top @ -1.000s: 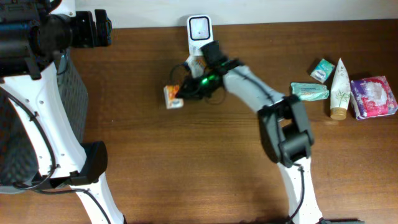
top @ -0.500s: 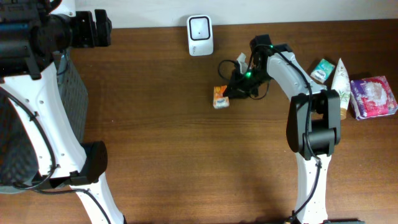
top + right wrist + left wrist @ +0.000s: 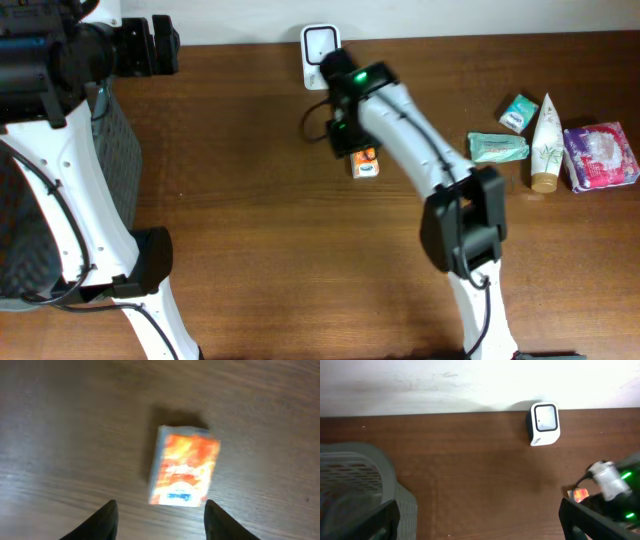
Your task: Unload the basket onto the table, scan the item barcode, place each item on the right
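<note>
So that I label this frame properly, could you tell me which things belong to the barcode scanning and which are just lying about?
For the job: orange box; white scanner.
Lying about: small teal carton; teal packet; tube; pink packet; grey basket.

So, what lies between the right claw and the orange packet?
Only bare wooden table, in the right wrist view; the right claw does not touch the orange packet.

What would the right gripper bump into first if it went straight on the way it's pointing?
Most likely the orange packet, lying on the table straight ahead of the open right gripper. How close it is, I can't tell.
</note>
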Robot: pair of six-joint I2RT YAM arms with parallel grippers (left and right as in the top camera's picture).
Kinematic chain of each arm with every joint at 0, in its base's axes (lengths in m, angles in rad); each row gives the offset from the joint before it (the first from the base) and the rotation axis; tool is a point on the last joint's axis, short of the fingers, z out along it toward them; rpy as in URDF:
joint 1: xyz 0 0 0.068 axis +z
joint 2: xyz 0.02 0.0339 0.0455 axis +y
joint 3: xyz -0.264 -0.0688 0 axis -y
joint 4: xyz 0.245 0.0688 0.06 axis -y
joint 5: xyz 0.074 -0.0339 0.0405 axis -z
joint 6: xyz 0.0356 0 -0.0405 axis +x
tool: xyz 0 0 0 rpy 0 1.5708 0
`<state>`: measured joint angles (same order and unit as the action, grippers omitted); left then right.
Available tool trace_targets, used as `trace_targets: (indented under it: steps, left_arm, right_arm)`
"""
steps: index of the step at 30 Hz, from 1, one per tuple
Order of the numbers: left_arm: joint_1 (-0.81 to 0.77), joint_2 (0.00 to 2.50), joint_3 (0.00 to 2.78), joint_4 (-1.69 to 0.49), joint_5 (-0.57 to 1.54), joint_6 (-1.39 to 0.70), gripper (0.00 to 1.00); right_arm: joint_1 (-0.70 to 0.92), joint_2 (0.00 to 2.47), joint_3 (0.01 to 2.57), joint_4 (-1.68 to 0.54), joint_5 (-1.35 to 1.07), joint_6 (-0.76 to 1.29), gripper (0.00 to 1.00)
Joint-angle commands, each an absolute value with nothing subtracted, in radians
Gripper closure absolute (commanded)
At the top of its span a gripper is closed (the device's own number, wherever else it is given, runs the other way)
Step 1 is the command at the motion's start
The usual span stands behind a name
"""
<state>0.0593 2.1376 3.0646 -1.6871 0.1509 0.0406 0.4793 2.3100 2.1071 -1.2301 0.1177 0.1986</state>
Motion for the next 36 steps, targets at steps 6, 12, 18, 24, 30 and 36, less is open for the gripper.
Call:
trace_targets:
  steps: [6,12,18,24,30,36]
  left_arm:
    - [0.061,2.133,3.064,-1.688,0.161,0.038,0.01]
    - [0.061,2.133,3.064,-1.688,0.161,0.038,0.01]
    - [0.061,2.133,3.064,-1.688,0.161,0.038,0.01]
    - [0.061,2.133,3.064,-1.688,0.161,0.038,0.01]
    - [0.061,2.133,3.064,-1.688,0.161,0.038,0.01]
    - [0.061,2.133,3.064,-1.688,0.161,0.038,0.01]
  right_arm:
    - [0.527,2.300,1.857,-1.023,0.391,0.202,0.52]
    - [0.524,2.302,1.809,-0.978,0.280,0.198,0.76]
    - [0.508,2.297,1.935,-1.052,0.062,0.198,0.96]
    - [0.351,2.297,2.079,-1.110,-0.681,0.078,0.96]
    - [0.238,2.297,1.782,-0.989,-1.003,-0.003,0.96]
    - [0.099,2.297,1.710,-0.959,-0.883,0.016,0.71]
